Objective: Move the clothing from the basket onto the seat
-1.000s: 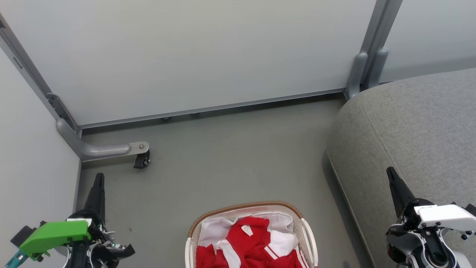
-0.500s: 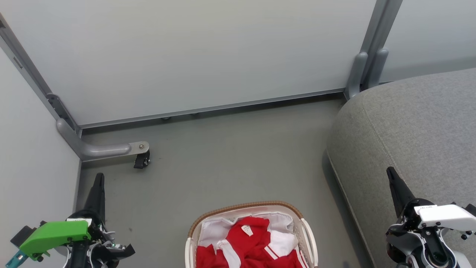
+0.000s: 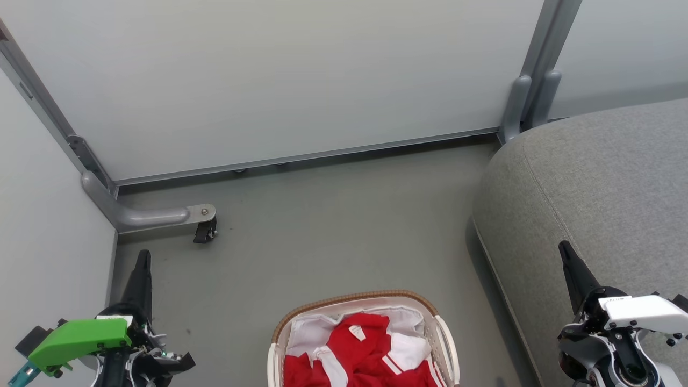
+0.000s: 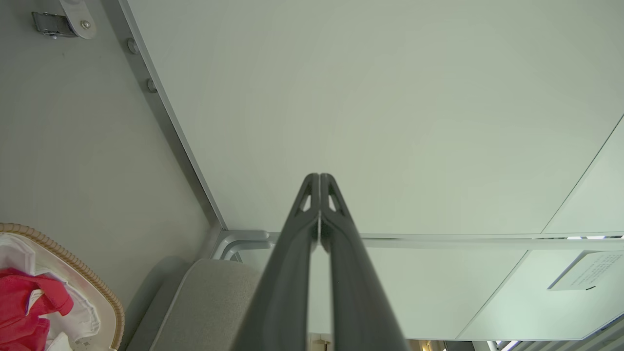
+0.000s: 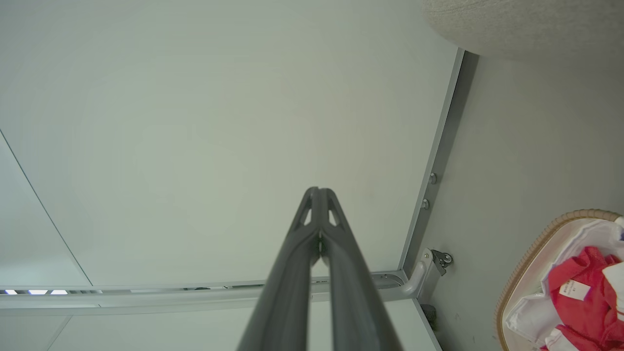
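Observation:
The red clothing [image 3: 361,352] with white trim lies bunched in the white basket [image 3: 352,298], which sits on the floor at the bottom middle of the head view. The grey seat [image 3: 596,183] rises at the right. My left gripper [image 3: 142,258] is at the lower left, well left of the basket, its fingers pressed together and holding nothing [image 4: 319,178]. Over the seat's front edge at the lower right is my right gripper [image 3: 564,248], likewise shut and empty [image 5: 318,191]. Both wrist views catch the basket rim [image 4: 63,253] [image 5: 546,236] and red fabric [image 4: 22,304] [image 5: 585,292].
A pale partition wall [image 3: 279,75] runs across the back with a grey metal foot and black caster [image 3: 204,232] at the left. Another panel [image 3: 48,236] stands close beside my left arm. Grey floor [image 3: 333,226] lies between basket and wall.

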{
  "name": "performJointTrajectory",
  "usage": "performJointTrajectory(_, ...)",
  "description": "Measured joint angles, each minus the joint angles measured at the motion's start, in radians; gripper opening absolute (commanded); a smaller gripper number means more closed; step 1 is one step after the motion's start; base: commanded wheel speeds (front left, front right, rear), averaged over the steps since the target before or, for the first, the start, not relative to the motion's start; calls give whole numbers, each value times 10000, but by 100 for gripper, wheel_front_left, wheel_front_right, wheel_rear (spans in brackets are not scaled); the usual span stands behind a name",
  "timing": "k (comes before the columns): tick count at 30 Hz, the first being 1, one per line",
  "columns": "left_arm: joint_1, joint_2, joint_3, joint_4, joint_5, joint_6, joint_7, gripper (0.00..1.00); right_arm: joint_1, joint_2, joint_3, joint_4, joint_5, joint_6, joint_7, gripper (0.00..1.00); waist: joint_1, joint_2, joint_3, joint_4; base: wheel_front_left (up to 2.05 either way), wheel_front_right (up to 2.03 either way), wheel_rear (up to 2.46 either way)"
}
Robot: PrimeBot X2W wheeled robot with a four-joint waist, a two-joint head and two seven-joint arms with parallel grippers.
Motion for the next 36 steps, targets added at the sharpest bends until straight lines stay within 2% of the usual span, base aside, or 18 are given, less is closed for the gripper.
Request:
performJointTrajectory(33, 0, 0, 0, 0, 0, 0, 0, 0, 0, 0, 0, 0, 0, 0, 2, 0, 0, 0, 0, 0, 0, 0, 0)
performJointTrajectory(34, 17, -10, -6, 61, 0, 6, -10, 100, 30, 19, 2, 54, -2, 0, 0, 100, 0, 0, 0, 0, 0, 0, 0)
performJointTrajectory(36, 127, -44, -19, 244, 0, 15, -10, 100, 162, 79, 17, 221, -2, -4, 0, 100, 0, 0, 0, 0, 0, 0, 0)
